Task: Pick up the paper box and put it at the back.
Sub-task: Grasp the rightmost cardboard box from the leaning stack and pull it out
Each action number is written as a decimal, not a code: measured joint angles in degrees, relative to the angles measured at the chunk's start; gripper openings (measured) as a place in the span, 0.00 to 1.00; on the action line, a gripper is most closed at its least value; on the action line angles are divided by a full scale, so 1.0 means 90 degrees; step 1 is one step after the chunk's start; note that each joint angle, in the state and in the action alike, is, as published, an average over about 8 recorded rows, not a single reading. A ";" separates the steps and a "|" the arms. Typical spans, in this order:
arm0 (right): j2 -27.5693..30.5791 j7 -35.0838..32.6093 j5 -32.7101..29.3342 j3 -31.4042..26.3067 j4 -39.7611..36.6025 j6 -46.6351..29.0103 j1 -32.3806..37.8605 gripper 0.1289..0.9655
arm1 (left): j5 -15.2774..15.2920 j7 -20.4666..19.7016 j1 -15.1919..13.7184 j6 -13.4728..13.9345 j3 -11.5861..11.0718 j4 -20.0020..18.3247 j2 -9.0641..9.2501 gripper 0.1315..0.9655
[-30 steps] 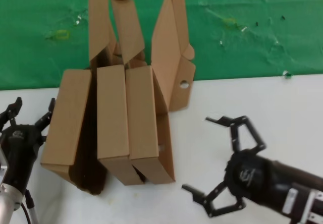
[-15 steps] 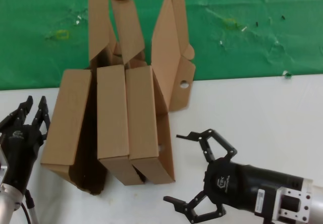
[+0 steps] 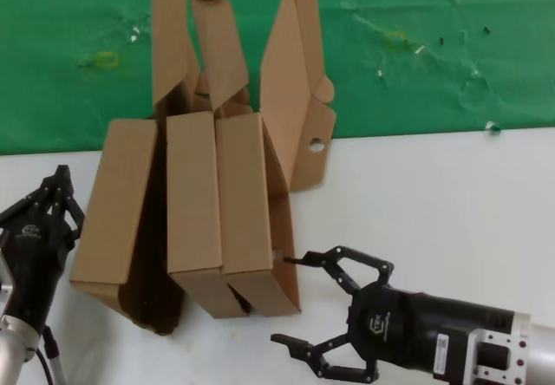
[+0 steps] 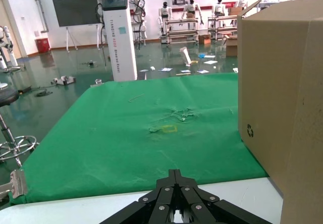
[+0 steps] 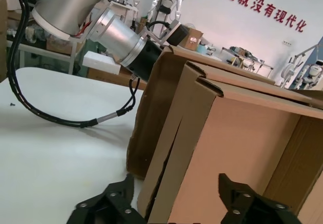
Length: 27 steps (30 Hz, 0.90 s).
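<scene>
I have the right hand [image 3: 305,309] low over the white tabletop [image 3: 434,194], fingers spread wide, its upper fingertip touching or just short of the near right corner of the box [image 3: 282,185]. In the right wrist view the same hand [image 5: 181,204] straddles the box's cardboard edge [image 5: 212,133] with nothing yet gripped. The left hand [image 3: 48,207] waits beside the leftmost carton, fingers drawn together and empty; the left wrist view shows its fingers [image 4: 174,204] meeting at a point.

The box stands on edge at the right end of the row, its side wall with the round hole [image 3: 316,145] and its open lid reaching up over the green cloth [image 3: 434,55] at the back.

Risks, as I judge them:
- The box leans against its neighbours. A push from the hand instead of a clean pinch may tip the row.
- The wall is thin corrugated board; closing on a single flap could fold it or let it slip.
- The open lid may swing or catch the next carton when lifted.
- Grabbing two walls at once would drag a second carton along.

Count: three brown cartons in the row, the target included, though overlap makes this uncertain; two hands; one cloth.
</scene>
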 joint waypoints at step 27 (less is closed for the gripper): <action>0.0119 0.0001 -0.0129 -0.0109 0.0265 0.0137 -0.0203 0.08 | 0.0000 0.0000 0.0000 0.0000 0.0000 0.0000 0.0000 0.01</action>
